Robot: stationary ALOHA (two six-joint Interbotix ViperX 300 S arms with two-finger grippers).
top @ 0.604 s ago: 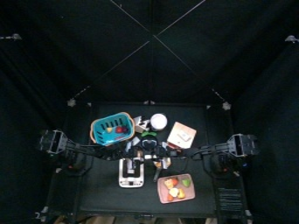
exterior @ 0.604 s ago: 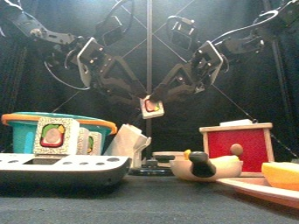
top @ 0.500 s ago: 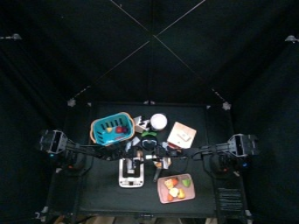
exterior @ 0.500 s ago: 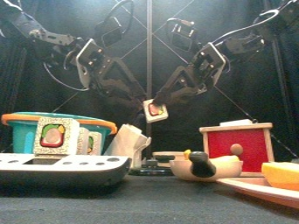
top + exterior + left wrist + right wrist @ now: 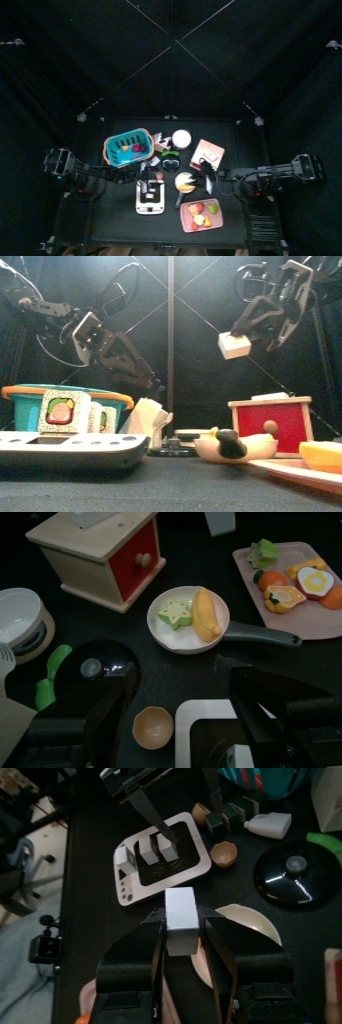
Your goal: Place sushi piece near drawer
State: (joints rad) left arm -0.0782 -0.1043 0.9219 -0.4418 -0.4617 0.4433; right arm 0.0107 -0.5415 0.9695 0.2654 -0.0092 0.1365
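Note:
The sushi piece point(image 5: 235, 346) is a small white block held high above the table's right side, with my right gripper point(image 5: 242, 340) shut on it. In the right wrist view the sushi piece point(image 5: 181, 920) stands clamped between the two jaws of the right gripper point(image 5: 182, 946). Below it lies the drawer point(image 5: 160, 856), a wooden box with a red front and a round knob. The drawer point(image 5: 151, 197) sits at the table's back right and shows as the red-fronted wooden box in the front view. My left gripper point(image 5: 194, 707) hangs open over the middle with nothing in it.
A teal basket point(image 5: 60, 406) stands behind the white toy stove. The drawer is at the right, and a pink plate point(image 5: 267, 597) of food at the front right. A pan point(image 5: 187, 617) with food, a black lid point(image 5: 100, 667) and a small wooden bowl point(image 5: 151, 725) fill the middle.
The right gripper has risen and pulled back to the right with the sushi piece. Before, both grippers met around it at the middle. The left gripper has come away from it.

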